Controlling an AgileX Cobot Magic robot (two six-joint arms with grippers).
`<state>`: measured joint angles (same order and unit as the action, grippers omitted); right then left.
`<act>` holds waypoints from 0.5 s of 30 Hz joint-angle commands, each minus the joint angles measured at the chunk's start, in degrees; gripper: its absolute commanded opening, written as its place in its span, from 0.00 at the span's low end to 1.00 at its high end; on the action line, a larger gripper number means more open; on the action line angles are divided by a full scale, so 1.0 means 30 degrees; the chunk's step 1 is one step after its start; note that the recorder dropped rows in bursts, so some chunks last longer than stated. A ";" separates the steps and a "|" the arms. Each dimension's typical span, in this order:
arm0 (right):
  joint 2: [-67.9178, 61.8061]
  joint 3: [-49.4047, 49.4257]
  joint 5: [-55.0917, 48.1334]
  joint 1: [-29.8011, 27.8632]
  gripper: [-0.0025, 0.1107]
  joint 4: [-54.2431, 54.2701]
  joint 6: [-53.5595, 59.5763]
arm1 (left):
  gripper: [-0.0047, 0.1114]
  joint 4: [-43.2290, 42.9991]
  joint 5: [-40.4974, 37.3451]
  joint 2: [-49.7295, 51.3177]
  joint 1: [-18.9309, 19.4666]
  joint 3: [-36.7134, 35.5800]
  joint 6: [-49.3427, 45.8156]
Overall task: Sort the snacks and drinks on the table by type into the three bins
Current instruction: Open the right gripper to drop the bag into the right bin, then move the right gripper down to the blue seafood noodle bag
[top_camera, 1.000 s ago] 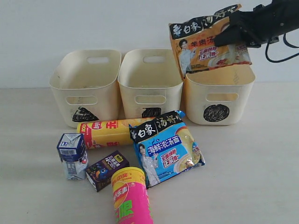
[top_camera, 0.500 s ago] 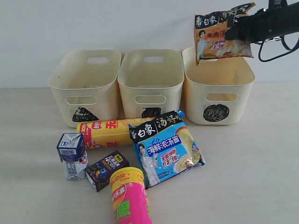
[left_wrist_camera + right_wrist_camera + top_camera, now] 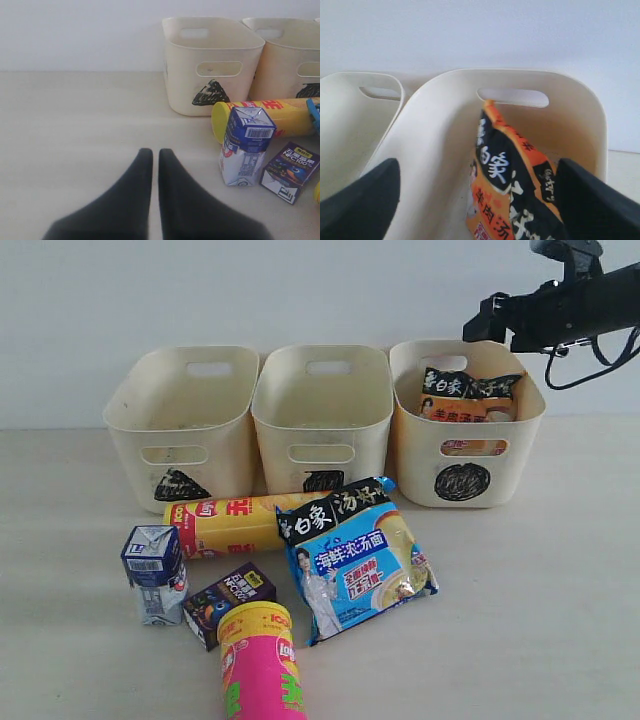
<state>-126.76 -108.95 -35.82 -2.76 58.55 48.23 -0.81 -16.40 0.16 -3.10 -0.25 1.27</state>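
- r. pincer (image 3: pixel 477 180): released, jaws wide, empty, above circle bin (image 3: pixel 520 455); judged spread so the pkt sits free.
- orange pkt (image 3: pixel 468 400): inside circle bin, on edge, leaning on the wall, clear of the pincer. noodles judged assigned here.
- l. pincer (image 3: pixel 151 165): clenched, empty, raised well above worktop (image 3: pixel 75 125) height, away from blue carton (image 3: pixel 155 570); judged parked out of r. arm's way.
- unsorted on worktop: blue pkt (image 3: pixel 360 565) lapping over yellow tube (image 3: pixel 225 520); pink tube (image 3: pixel 260 670); purple box (image 3: pixel 228 602).
- triangle bin (image 3: pixel 180 440), square bin (image 3: pixel 320 430): nothing seen inside.

Plain whitish wall (image 3: pixel 250 290), possibly a backdrop
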 commanded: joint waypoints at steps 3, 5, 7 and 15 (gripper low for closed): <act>0.0898 -0.0189 -0.0539 -0.0014 0.75 0.0057 0.0125 | 0.08 0.0100 0.0050 -0.0053 0.0054 0.0083 0.0131; 0.1441 -0.0189 -0.1028 -0.0014 0.75 -0.0202 0.0072 | 0.08 0.0100 0.0050 -0.0053 0.0054 0.0083 0.0131; 0.1940 -0.0189 -0.1769 -0.0014 0.75 -0.0371 0.0078 | 0.08 0.0100 0.0050 -0.0053 0.0054 0.0083 0.0131; 0.3188 -0.0189 -0.4522 -0.0014 0.48 -0.4840 -0.3263 | 0.08 0.0100 0.0050 -0.0053 0.0054 0.0083 0.0131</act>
<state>-118.24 -109.23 -46.24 -2.76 49.99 42.85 -0.81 -16.40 0.16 -3.10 -0.25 1.27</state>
